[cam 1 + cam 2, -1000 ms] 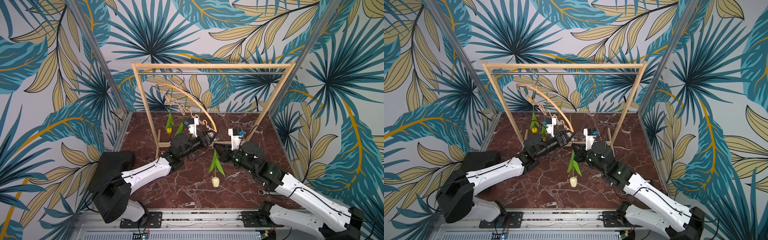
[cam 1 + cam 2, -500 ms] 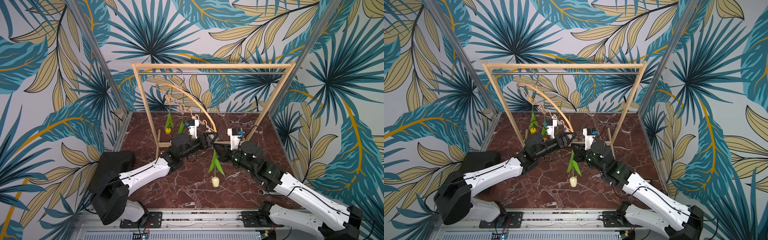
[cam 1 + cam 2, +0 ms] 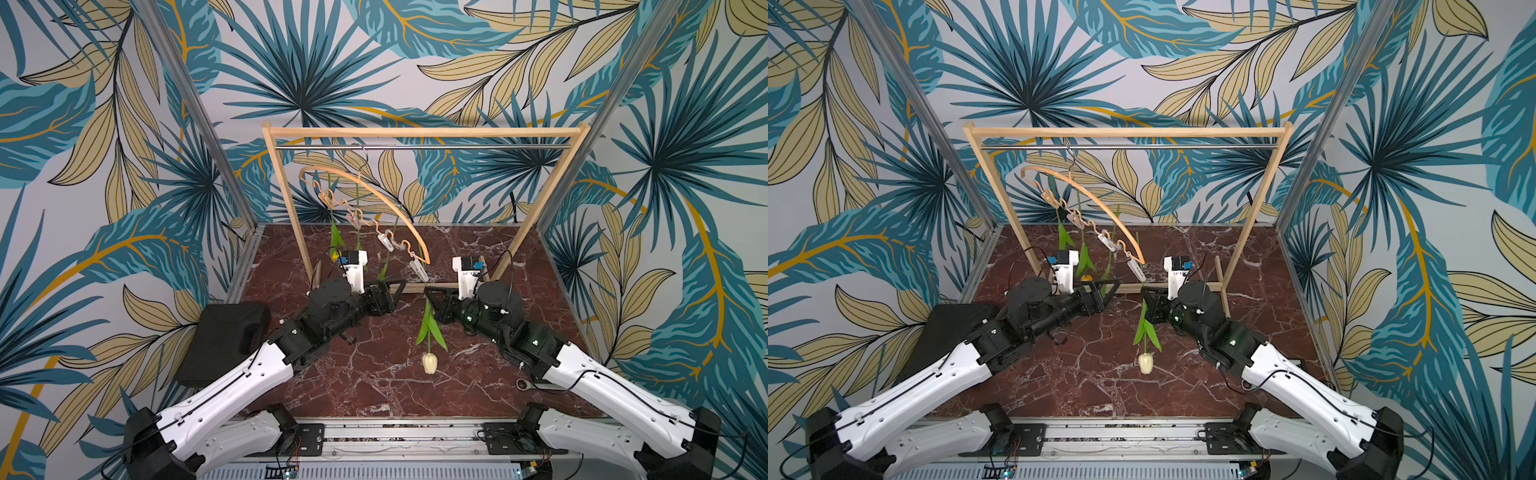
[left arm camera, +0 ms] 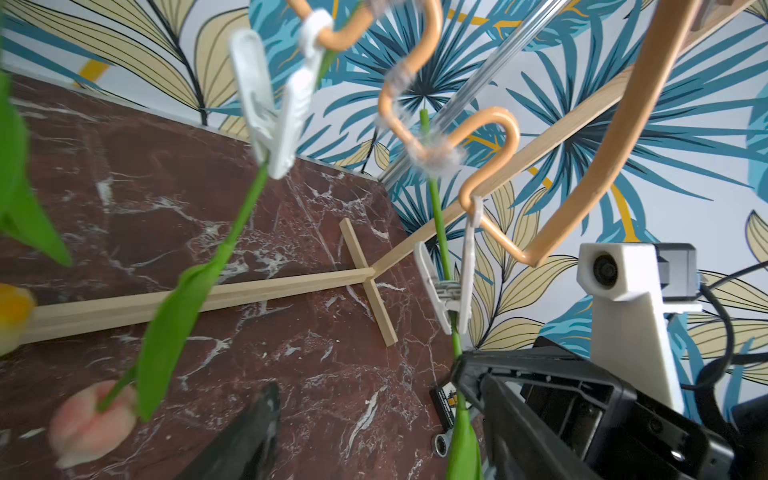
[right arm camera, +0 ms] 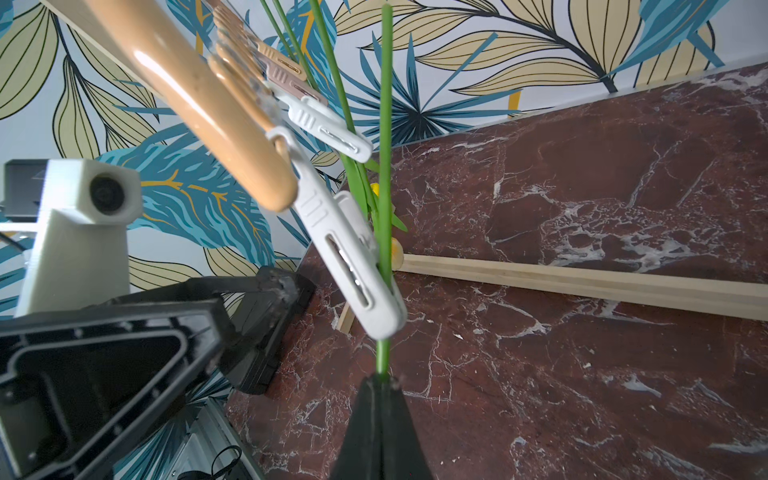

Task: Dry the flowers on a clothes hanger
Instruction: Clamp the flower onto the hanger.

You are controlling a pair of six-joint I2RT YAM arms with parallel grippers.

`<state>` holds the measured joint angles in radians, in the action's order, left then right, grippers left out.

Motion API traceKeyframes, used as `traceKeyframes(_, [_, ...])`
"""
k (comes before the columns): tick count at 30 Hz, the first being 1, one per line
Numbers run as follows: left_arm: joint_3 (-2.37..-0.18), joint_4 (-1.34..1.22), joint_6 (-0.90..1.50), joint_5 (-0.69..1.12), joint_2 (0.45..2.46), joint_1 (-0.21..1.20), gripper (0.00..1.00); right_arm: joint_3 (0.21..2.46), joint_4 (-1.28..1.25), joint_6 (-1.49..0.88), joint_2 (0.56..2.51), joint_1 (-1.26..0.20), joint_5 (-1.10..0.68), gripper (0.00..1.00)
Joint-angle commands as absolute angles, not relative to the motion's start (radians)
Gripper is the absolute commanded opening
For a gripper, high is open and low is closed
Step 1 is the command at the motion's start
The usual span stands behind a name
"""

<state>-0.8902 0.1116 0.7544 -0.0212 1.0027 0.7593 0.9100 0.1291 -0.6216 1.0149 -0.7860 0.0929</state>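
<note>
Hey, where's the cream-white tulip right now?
In both top views the cream-white tulip hangs head-down over the middle of the marble floor, its stem pinched in the right pincer just below the white clip at the lower end of the clothes hanger.

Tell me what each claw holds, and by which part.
The right claw grips the cream-white tulip by its stem, just under the white clip. The left claw is open, empty.

glossy wood clothes hanger, plastic clips

Flowers under hanger on rack
</note>
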Motion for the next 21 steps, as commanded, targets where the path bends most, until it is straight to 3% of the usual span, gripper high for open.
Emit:
traceKeyframes(1, [-0.867,0.268,0.706,-0.162,0.96,0.761,0.78,0.923,0.143,-0.639,1.024,-0.784,0.1,0.0])
traceKeyframes(21, [-0.948,0.541,0.676,-0.447,0.878,0.759,0.78,0.892,0.095,-0.674,1.12,-0.77,0.043,0.0])
